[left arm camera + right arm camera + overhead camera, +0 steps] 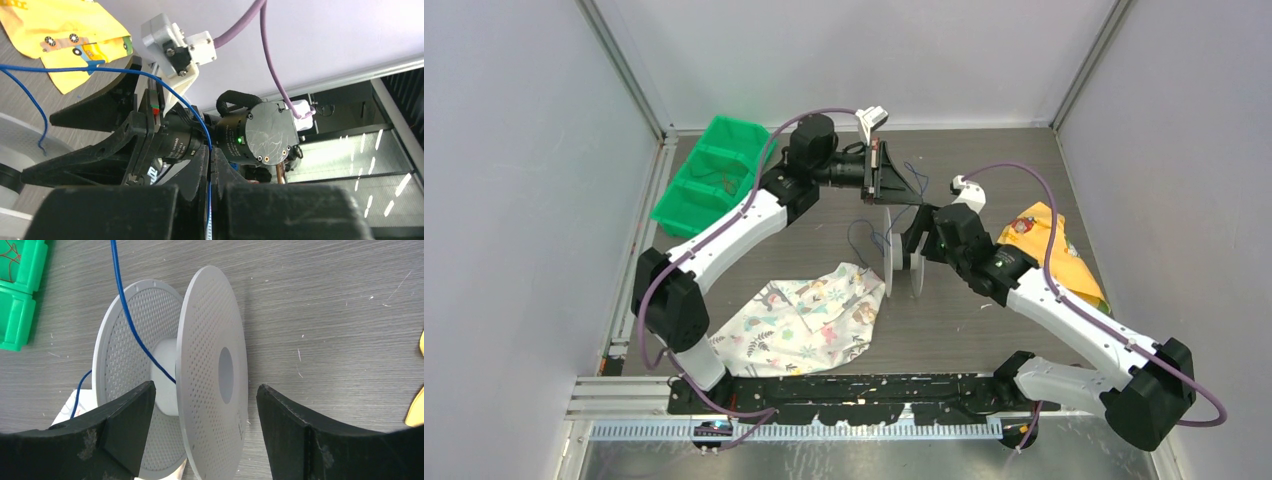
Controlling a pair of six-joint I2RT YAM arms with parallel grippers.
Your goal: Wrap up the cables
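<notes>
From above, the cable (pixel 854 240) is seen looped loosely beside the upright spool (pixel 902 262), mid-table. At the left wrist, it is pinched in the left gripper (pixel 209 167). At the right wrist, the right gripper (pixel 202 402) is spread around one disc (pixel 210 340); with the hub (pixel 165 375) nearly bare, little is judged wound.

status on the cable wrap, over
Grippers: left gripper shut on blue cable; right gripper open, astride spool near disc. Cable leads off hub, hub looks nearly bare. Patterned cloth lies beside spool.
</notes>
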